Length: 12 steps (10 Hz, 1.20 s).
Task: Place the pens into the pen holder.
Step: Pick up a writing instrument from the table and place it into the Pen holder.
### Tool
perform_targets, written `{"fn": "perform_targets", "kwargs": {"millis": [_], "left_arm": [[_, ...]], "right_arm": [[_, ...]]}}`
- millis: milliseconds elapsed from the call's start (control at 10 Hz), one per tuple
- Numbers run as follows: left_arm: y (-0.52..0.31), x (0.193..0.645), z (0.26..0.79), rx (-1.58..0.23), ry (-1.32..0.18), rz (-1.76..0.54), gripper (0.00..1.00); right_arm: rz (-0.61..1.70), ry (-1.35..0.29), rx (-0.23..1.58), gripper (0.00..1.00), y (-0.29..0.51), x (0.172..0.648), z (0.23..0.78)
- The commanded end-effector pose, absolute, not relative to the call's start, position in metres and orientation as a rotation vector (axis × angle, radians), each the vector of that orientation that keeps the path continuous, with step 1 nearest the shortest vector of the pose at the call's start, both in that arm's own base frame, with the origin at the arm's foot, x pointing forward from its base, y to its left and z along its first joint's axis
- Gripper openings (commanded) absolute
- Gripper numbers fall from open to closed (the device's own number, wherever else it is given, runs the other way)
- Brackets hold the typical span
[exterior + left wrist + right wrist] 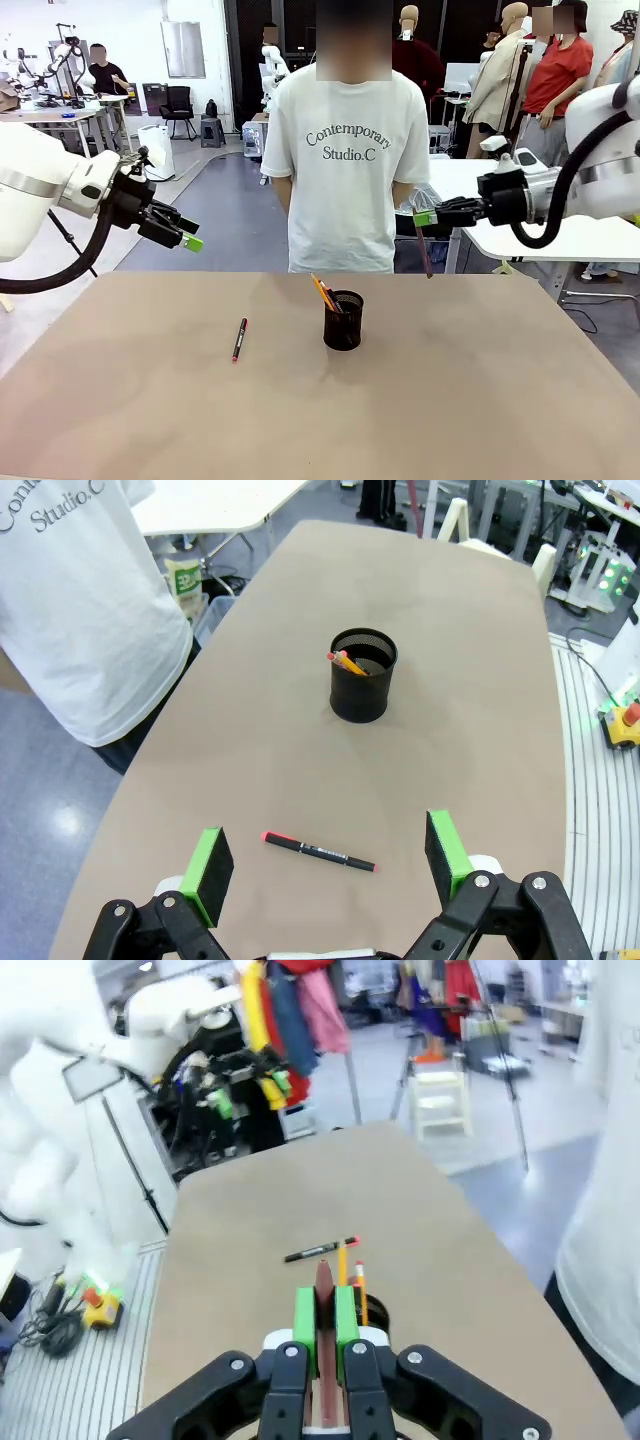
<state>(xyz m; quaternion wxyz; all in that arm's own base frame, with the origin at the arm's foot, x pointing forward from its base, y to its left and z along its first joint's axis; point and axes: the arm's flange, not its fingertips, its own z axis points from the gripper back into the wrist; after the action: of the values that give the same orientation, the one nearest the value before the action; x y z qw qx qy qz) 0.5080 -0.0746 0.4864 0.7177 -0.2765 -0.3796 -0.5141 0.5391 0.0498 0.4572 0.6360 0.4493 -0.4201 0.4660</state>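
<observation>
**Item 1, right gripper** (425, 217): We record it closed on the pinkish-brown pen (424, 250). The green pads pinch the pen near its upper end. Its long axis hangs nearly upright below the fingers, tip down, clear of the table (500, 400).

**Item 2, pen holder** (343, 320): We list a black wire-mesh cup standing upright on the table, below this gripper and off toward the left arm's side. In the right wrist view it sits close under the fingers and is mostly hidden by them. An orange-yellow pencil (322, 290) already leans inside it, its end above the rim.

**Item 3, left gripper** (187, 232): We record it wide open and empty, held high above the table.

**Item 4, black pen with red ends** (318, 851): We find it lying flat on the table, beneath and ahead of the left gripper, framed between its two pads in the left wrist view. Its long axis runs from one pad towards the other. We judge the wrist would need roughly a quarter turn before the jaws could close across the barrel. The holder stands well beyond the pen, farther along the fingers' line.

**Nearness:** We judge the right arm better placed for the holder. Its coming move turns on bringing the hanging tip above the cup's mouth. The left arm is nearer the loose pen.

**Item 5, person** (345, 160): Standing at the far edge, hands behind the back.
</observation>
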Motion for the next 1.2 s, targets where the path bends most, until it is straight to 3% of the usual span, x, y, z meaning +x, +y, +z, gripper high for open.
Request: {"fn": "perform_targets", "kwargs": {"millis": [0, 100, 200, 300, 600, 1100], "left_arm": [[-0.075, 0.507, 0.488, -0.603, -0.835, -1.14, 1.0], [-0.075, 0.507, 0.488, -0.603, -0.835, -1.14, 1.0], [-0.075, 0.507, 0.488, -0.603, -0.835, -1.14, 1.0], [-0.075, 0.507, 0.488, -0.603, -0.835, -1.14, 1.0], [-0.075, 0.507, 0.488, -0.603, -0.835, -1.14, 1.0], [-0.075, 0.507, 0.488, -0.603, -0.835, -1.14, 1.0]], "right_arm": [[1.102, -0.997, 1.049, 0.0, 0.057, 0.536, 0.453], [1.045, -1.021, 1.026, 0.0, 0.057, 0.537, 0.45], [0.836, -1.013, 0.89, 0.0, 0.059, 0.544, 0.451], [1.085, -0.973, 1.049, 0.0, 0.054, 0.536, 0.453], [1.024, -0.98, 1.009, 0.0, 0.053, 0.54, 0.449], [1.097, -1.063, 1.135, 0.0, 0.115, 0.582, 0.412]]}}
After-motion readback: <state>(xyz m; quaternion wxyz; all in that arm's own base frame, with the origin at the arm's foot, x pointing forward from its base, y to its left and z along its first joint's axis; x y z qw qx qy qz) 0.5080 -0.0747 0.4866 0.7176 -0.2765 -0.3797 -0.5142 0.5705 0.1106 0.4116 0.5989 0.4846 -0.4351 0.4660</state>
